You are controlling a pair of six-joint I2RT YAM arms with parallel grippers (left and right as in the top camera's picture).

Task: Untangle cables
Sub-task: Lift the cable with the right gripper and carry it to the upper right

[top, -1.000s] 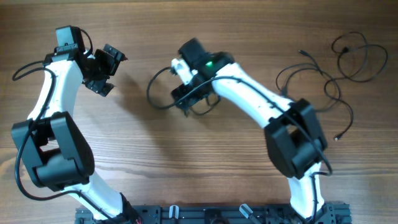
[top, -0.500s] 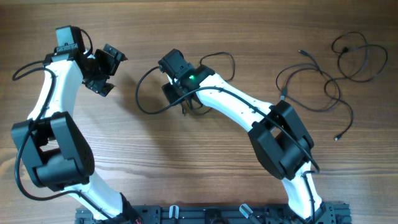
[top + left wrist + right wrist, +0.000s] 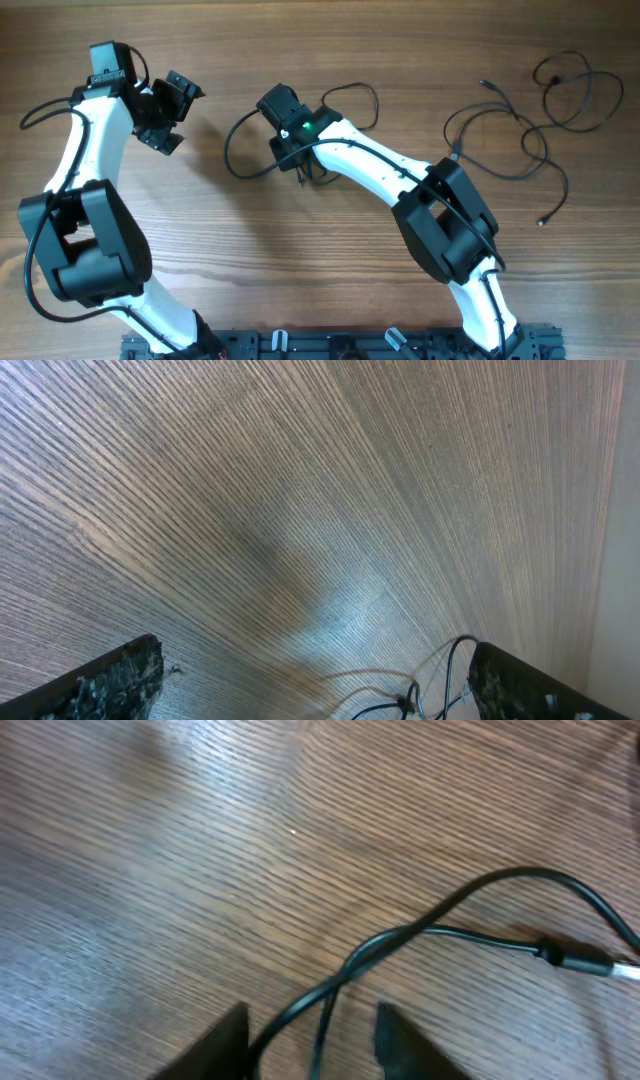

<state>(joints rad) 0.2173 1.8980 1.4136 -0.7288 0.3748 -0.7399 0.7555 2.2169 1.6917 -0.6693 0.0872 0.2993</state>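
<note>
As the right end effector (image 3: 310, 1025) edged forward over the last second, its fingers narrowed around a crossed cable (image 3: 370, 950) mid-table but remain apart, not pinching yet. Grab looks imminent. Meanwhile the left end effector (image 3: 172, 112) idles, spread wide. Other cables (image 3: 560, 95) lie tangled at the table's (image 3: 380, 40) far right.

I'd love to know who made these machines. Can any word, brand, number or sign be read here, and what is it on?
None can be read. The left arm, the right arm, the cables and the table carry no visible lettering in any view. The right arm's green light is only a glow, no text.
</note>
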